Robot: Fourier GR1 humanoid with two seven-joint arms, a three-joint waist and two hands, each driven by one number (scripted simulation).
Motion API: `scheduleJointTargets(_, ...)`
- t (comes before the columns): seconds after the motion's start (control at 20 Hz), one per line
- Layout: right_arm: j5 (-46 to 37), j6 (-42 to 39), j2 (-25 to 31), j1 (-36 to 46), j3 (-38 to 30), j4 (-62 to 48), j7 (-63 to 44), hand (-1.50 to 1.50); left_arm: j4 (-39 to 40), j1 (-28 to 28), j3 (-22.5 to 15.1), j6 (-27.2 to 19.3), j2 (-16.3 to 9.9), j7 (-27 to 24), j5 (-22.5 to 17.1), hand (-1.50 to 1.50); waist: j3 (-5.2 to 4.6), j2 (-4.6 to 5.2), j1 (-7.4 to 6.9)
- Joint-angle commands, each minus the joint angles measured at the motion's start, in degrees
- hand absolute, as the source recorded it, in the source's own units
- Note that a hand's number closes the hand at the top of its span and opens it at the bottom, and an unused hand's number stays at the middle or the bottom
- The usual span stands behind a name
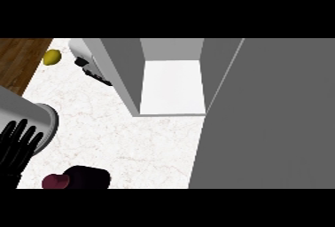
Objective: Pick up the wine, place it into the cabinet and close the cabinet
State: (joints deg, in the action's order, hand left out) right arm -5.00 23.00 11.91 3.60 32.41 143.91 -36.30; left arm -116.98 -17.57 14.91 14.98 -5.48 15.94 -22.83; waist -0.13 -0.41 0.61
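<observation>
Left robot hand (18,144) rests with fingers spread, holding nothing; the wine (77,178) stands on the counter (131,142) just right of it, awaiting pickup, cabinet (171,86) open beyond

The tabletop (131,142) under me looks like pale, faintly veined stone, smooth and matt. Past its left edge the floor (20,62) shows brown wood grain. The cabinet (127,75) has flat grey matt walls and a smooth white shelf inside. My left robot hand (16,146) is matt black. The wine (82,177) looks dark and dull.
</observation>
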Motion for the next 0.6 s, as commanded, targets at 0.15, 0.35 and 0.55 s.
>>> scheduleJointTargets(0.15,-5.15,0.28,4.21,-2.28,0.10,11.74,-4.00,-1.50,8.83,-4.38,1.32,5.75,1.26,-9.86,3.50,-1.50,0.03,0.05,-0.01)
scheduleJointTargets(0.35,-9.30,2.82,2.70,-0.58,4.96,10.42,-5.24,-1.50,14.50,0.50,2.03,6.29,-0.66,-11.25,4.93,-1.50,0.02,0.05,0.28)
scheduleJointTargets(0.55,-8.80,3.65,3.53,-0.41,3.54,8.53,-2.93,-1.50,19.99,-1.59,1.21,8.43,1.29,-18.31,8.41,-1.50,0.05,0.09,0.15)
